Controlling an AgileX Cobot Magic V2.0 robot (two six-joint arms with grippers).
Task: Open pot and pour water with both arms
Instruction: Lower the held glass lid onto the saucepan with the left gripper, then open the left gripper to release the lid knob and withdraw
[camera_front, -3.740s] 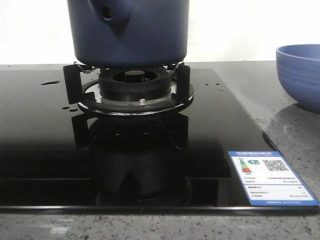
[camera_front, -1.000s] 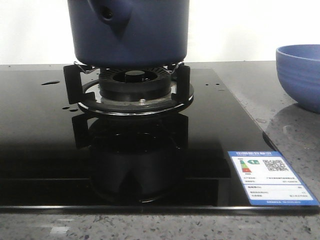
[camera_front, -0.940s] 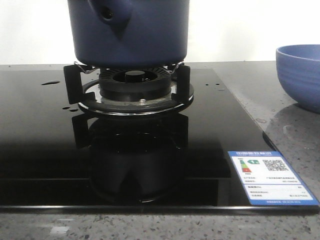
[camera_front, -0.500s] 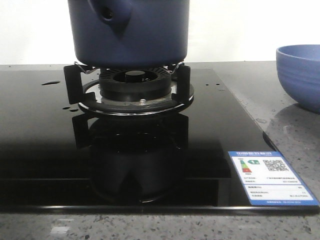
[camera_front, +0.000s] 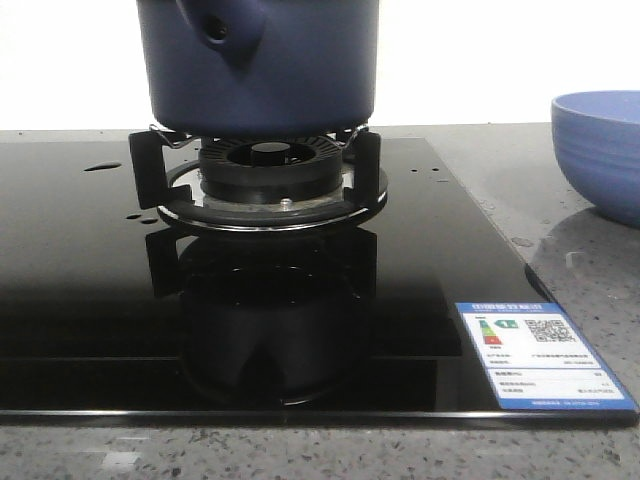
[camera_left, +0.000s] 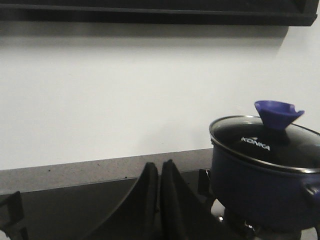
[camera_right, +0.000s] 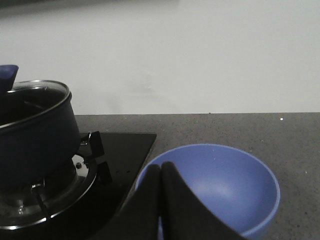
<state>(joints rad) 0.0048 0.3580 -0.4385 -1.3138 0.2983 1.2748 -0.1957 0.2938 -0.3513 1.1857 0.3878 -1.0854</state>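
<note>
- On the far left of the black glass cooktop (camera_front: 80, 290) I see small shiny drops of water (camera_front: 101, 166); a few more lie near the burner.
- My left gripper (camera_left: 160, 200) shows only in the left wrist view. Its two dark fingers (camera_left: 142, 205) are pressed together with no gap, and they hold nothing. It hangs in the air beside the pot, not touching it.
- The pot (camera_front: 258, 62) stands on the burner stand (camera_front: 258, 180) in the middle of the cooktop. It is dark navy and straight-sided, and its short stub handle (camera_front: 220, 30) with a round hole points toward the front camera.
- In the left wrist view the glass lid (camera_left: 265, 142) lies on the pot, with a blue knob (camera_left: 278, 114) on top.
- To the right, a blue and white label (camera_front: 540, 355) is stuck on the near corner of the glass.
- A lighter blue bowl (camera_front: 600, 150) stands on the grey stone counter (camera_front: 590, 270), well apart from the pot.
- My right gripper (camera_right: 161, 200) shows only in the right wrist view. Its fingers (camera_right: 177, 207) are also pressed together and carry nothing. It is in front of the bowl; I cannot tell if it touches it.
</note>
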